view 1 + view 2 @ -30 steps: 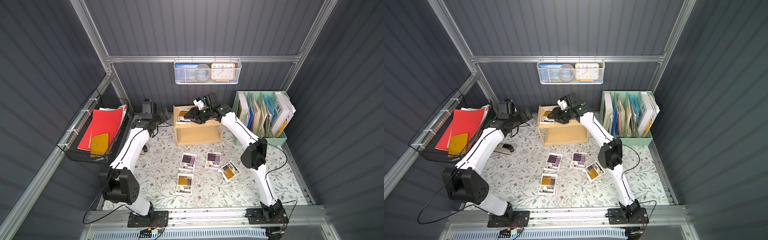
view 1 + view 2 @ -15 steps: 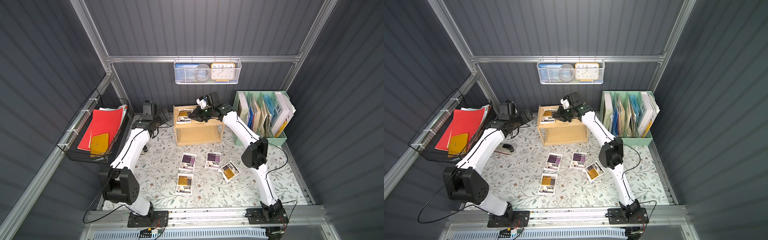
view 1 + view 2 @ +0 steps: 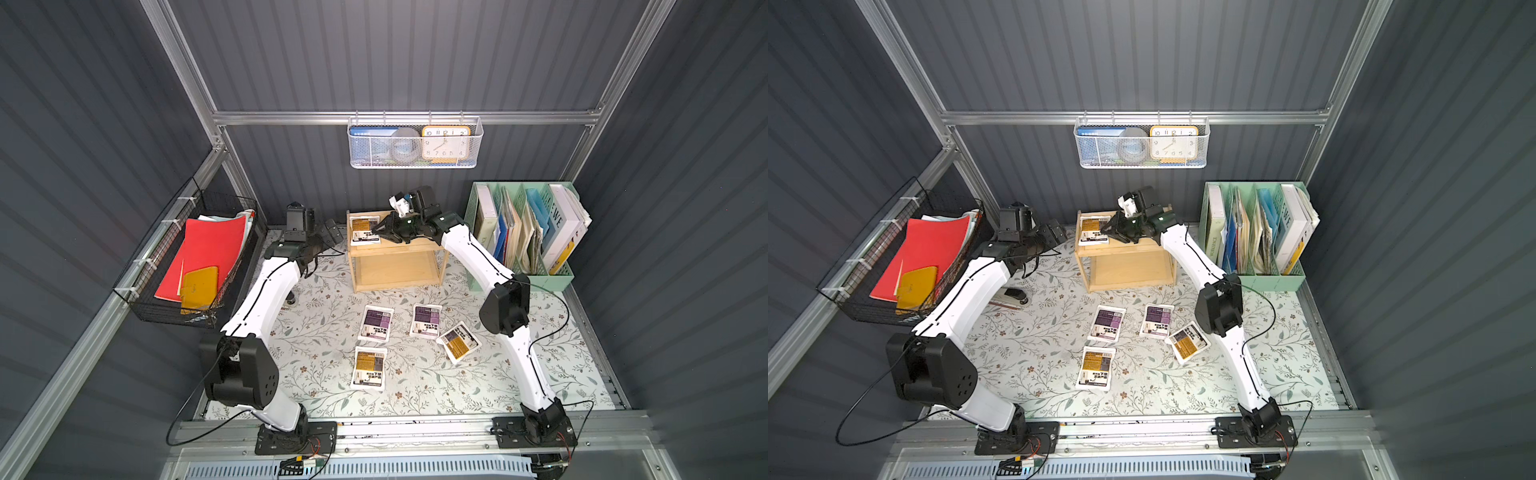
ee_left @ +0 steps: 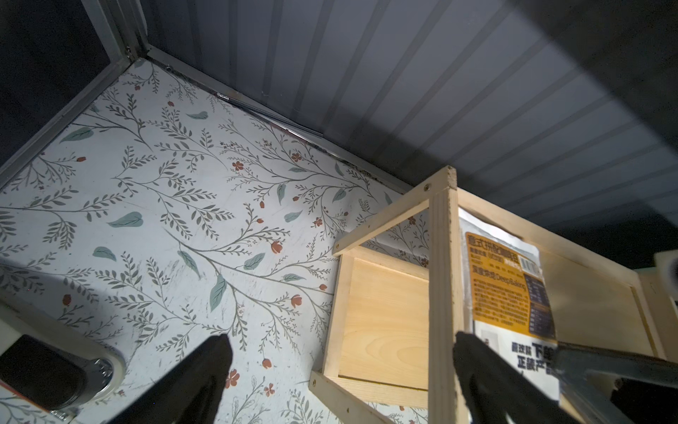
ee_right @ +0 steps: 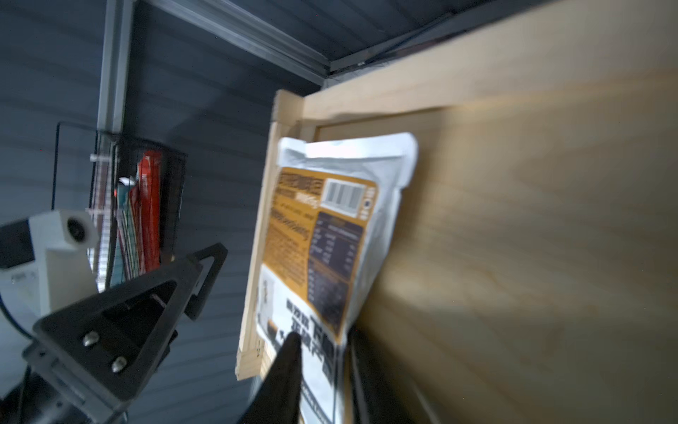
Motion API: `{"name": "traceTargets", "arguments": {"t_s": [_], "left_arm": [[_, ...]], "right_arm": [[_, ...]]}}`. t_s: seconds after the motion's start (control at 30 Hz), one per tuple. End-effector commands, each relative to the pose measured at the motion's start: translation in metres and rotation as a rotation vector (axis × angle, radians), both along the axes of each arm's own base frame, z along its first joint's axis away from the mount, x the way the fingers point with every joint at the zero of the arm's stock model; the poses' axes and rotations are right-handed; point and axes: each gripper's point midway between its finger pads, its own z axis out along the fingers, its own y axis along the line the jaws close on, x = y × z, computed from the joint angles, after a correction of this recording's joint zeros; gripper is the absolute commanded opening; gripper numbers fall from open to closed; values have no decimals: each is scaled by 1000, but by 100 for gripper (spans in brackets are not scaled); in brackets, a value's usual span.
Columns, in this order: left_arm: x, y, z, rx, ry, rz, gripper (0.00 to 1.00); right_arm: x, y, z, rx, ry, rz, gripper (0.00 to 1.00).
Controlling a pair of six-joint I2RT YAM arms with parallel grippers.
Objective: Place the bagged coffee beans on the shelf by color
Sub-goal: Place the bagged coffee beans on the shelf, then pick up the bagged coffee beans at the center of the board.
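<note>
The light wooden shelf [image 3: 395, 249] [image 3: 1125, 251] stands at the back of the mat. One yellow-orange bagged coffee beans pouch [image 3: 365, 230] [image 3: 1093, 230] [image 4: 502, 286] [image 5: 330, 235] lies at the left end of its top tray. My right gripper [image 3: 379, 228] [image 3: 1108, 227] [image 5: 319, 345] is at that pouch's right edge. Its jaws stand a little open, one finger over the pouch's face and one beside its edge. On the mat lie two purple pouches [image 3: 376, 323] [image 3: 426, 320] and two yellow-orange ones [image 3: 458, 342] [image 3: 369, 368]. My left gripper [image 3: 328, 232] [image 4: 341, 367] hangs open and empty, left of the shelf.
A mint-green file organizer [image 3: 523, 232] full of books stands right of the shelf. A black wire basket [image 3: 195, 257] with a red folder hangs on the left wall. A white wire basket [image 3: 415, 143] with a clock hangs on the back wall. A stapler [image 3: 1015, 295] lies under my left arm.
The pouch on the top tray has shifted slightly toward the back, and my right gripper has stayed at its edge. My left arm has hardly moved.
</note>
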Motion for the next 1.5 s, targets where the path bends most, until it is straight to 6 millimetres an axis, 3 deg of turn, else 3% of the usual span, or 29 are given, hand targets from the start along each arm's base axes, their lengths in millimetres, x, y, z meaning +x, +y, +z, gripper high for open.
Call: {"name": "traceTargets", "arguments": {"t_s": [0.0,0.33,0.63,0.67,0.87,1.0,1.13,1.47], "left_arm": [[-4,2,2,-11,-7,1,100],[-7,4,11,1,-16,6,100],[-27,8,22,8,-30,15,100],[-33,8,11,10,-7,15,100],[-59,13,-5,19,28,26,100],[-85,10,-24,-16,70,28,100],[-113,-3,-52,-60,111,5,100],[-178,-90,-140,-124,298,-114,100]], "right_arm": [[3,-3,-16,-30,14,-5,47],[-8,-28,18,-40,-49,-46,72],[-41,-49,63,2,-122,-60,74],[-46,-52,64,5,-120,-63,74],[-82,-66,67,47,-108,-67,74],[-111,-75,54,50,-90,-69,74],[-142,-80,27,16,-56,-63,74],[-235,-71,-84,-118,152,30,74]]}}
